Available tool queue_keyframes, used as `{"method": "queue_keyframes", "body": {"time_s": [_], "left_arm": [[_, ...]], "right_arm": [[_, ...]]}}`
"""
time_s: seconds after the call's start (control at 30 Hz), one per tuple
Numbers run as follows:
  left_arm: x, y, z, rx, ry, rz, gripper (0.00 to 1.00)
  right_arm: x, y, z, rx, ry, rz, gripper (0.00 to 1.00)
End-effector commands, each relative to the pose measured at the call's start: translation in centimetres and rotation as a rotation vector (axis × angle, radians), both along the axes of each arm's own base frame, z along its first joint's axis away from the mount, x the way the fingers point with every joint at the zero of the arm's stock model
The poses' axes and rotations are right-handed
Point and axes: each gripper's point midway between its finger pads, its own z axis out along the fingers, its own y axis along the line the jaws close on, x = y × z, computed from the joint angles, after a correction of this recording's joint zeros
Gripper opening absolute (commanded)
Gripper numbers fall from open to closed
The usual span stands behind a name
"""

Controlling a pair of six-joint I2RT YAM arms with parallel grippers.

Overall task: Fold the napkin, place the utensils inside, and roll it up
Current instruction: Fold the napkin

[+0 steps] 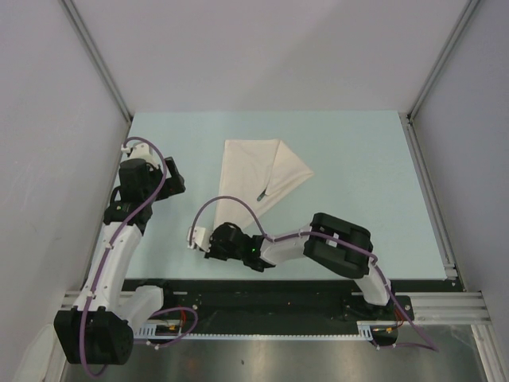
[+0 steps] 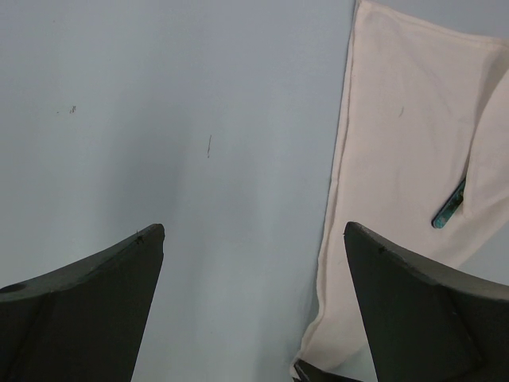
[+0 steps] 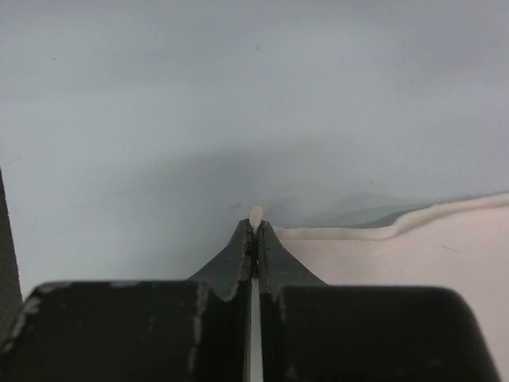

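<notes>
Napkin [image 1: 251, 171] lies folded, its near corner pinched in the right hand [image 3: 254, 227]; the left hand [image 2: 253, 235] gapes empty.

Overhead plus wrist views, napkin [image 1: 246, 171] shared

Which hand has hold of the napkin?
The right hand: closed on a corner of the napkin, cloth poking past its tips. The left hand is wide open, holding nothing.

knife [image 2: 449, 205] mostly hidden under napkin [image 2: 398, 143] fold, napkin cropped by picture edge
</notes>
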Motion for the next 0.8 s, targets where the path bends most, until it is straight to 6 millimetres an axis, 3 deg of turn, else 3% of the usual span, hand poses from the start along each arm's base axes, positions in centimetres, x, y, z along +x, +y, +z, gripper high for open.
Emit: {"method": "queue_keyframes", "body": {"time_s": [0.0,0.17,0.2,0.27,0.33,0.53,0.73,0.77], "left_arm": [[0.6,-0.1,2.0,-0.02,-0.054,0.004,1.0],[0.7,-0.1,1.8,-0.02,-0.048,0.004,1.0],[0.6,-0.1,1.8,-0.02,-0.048,0.004,1.0],[0.6,0.0,1.7,-0.018,-0.046,0.008,1.0],[0.7,0.0,1.7,-0.016,-0.045,0.007,1.0],[0.7,0.1,1.6,-0.015,-0.043,0.01,1.0],[0.7,0.1,1.4,-0.015,-0.035,0.01,1.0],[0.8,0.9,1.4,-0.014,-0.036,0.036,1.0]], "right_arm": [[2.0,-1.4,3.0,0.099,0.084,-0.109,0.0],[5.5,-2.8,7.9,0.286,0.204,-0.223,0.0],[7.1,-3.8,8.3,0.31,0.218,-0.27,0.0],[8.0,-4.3,9.5,0.37,0.286,-0.277,0.0],[10.4,-6.1,10.5,0.425,0.301,-0.336,0.0],[16.0,-11.7,10.5,0.508,0.331,-0.513,0.0],[19.7,-16.6,9.5,0.532,0.319,-0.647,0.0],[20.1,-17.1,9.5,0.537,0.317,-0.66,0.0]]}}
